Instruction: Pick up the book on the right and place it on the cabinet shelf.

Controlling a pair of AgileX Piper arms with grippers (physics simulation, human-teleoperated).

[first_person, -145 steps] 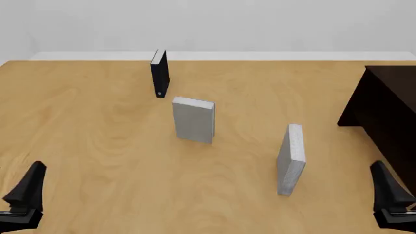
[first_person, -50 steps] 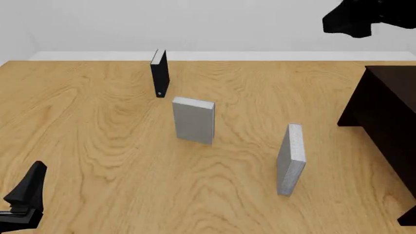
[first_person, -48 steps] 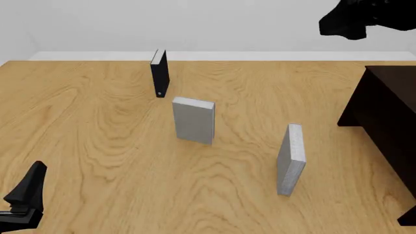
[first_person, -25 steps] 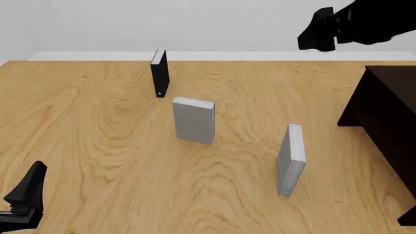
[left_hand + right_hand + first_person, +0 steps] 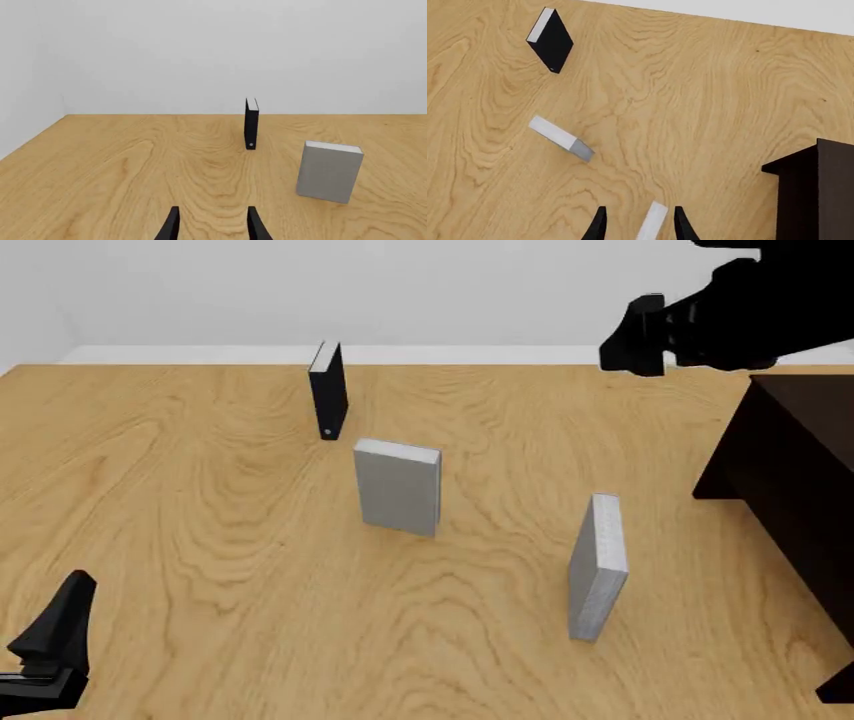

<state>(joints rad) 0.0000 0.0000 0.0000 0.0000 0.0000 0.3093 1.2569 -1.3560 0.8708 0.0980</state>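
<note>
My right fingers (image 5: 599, 226) stand apart, and only the right wrist view shows it: between them, far below, I see the top edge of the book (image 5: 652, 220). In the front view the right gripper (image 5: 633, 335) is a dark mass high above the tabletop (image 5: 200, 510), well clear of the book (image 5: 597, 568), which stands upright near the cabinet (image 5: 787, 480). My left fingers (image 5: 171, 227) are also apart, holding nothing; the left wrist view shows the other grey book (image 5: 329, 171) and the black book (image 5: 251, 123), but not the task book.
</note>
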